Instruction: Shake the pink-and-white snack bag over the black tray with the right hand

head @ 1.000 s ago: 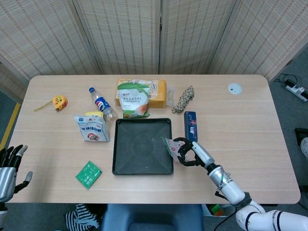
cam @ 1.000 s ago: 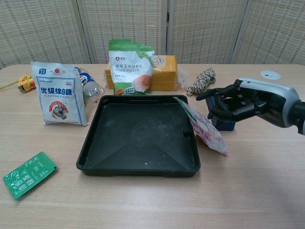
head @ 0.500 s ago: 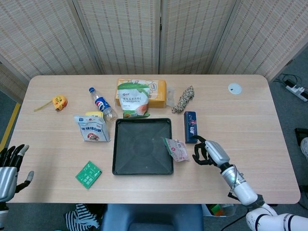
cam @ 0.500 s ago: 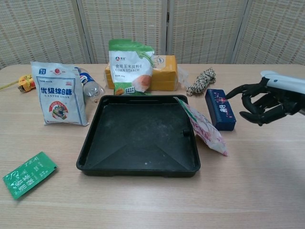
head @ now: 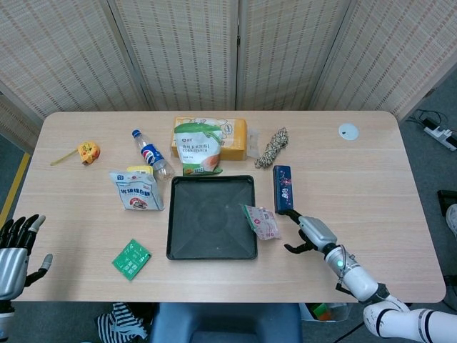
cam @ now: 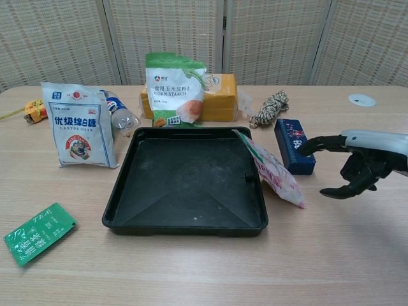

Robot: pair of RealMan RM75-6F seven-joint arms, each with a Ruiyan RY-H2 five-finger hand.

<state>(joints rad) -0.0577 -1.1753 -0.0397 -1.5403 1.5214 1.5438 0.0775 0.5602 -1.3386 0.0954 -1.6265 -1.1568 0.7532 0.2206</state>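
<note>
The pink-and-white snack bag lies draped over the right rim of the black tray, nothing holding it. My right hand hovers low over the table to the right of the bag, apart from it, fingers spread and empty. My left hand is at the table's front left corner, open and empty; the chest view does not show it.
A dark blue box lies between the bag and my right hand. Behind the tray stand a corn starch bag, a yellow box and a rope coil. A sugar bag, a bottle, a tape measure and a green packet lie left.
My right hand let go of the snack bag, opened and drew back to the right and toward the front edge. The bag stays on the tray rim.
</note>
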